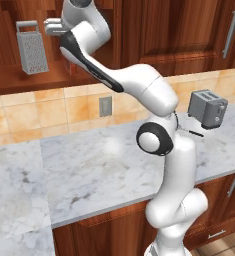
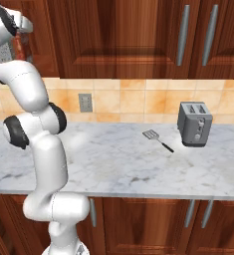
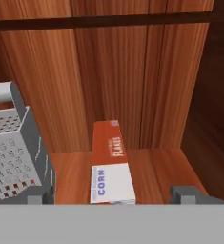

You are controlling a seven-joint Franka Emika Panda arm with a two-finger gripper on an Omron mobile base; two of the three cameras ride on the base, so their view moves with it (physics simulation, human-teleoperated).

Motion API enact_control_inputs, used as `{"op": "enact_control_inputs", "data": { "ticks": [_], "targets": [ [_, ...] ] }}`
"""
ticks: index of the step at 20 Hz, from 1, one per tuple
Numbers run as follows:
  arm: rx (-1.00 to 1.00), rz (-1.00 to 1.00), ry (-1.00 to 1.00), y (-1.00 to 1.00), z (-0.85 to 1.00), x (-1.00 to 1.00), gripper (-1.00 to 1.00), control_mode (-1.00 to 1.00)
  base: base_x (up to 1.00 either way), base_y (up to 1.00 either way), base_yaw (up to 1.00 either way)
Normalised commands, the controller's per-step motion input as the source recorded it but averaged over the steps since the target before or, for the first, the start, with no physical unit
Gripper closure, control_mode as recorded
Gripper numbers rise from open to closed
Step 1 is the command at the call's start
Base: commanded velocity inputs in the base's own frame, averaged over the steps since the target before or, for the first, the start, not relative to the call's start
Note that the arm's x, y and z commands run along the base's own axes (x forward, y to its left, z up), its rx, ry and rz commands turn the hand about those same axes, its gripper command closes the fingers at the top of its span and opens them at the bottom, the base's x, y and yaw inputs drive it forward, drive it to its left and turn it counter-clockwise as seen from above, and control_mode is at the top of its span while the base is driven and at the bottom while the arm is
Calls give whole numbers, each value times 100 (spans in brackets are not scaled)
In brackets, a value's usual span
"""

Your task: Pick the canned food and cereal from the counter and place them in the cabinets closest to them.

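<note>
On cabinets (image 3: 113, 71) shelf: one cereal (image 3: 111, 169), one grater (image 3: 13, 157); end effector (image 3: 116, 195) spread wide, empty.

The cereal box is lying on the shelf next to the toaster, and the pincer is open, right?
Not quite. In the hand view the cereal box lies on the shelf next to the grater, not the toaster. The toaster stands on the counter. The pincer is open.
</note>
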Motion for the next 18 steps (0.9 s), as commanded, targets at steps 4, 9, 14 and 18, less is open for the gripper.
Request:
{"op": "enact_control_inputs", "data": {
  "ticks": [4,9,14,18],
  "targets": [
    [0,-4,0,-18,0,-63,-100,-100,0,0,0],
    [0,-3,-1,-40,-18,-81,-100,-100,0,0,0],
    [-5,0,-6,-77,-83,-99,-100,-100,0,0,0],
    [-12,0,0,-76,-100,-99,-100,-100,0,0,0]
  ]
}}
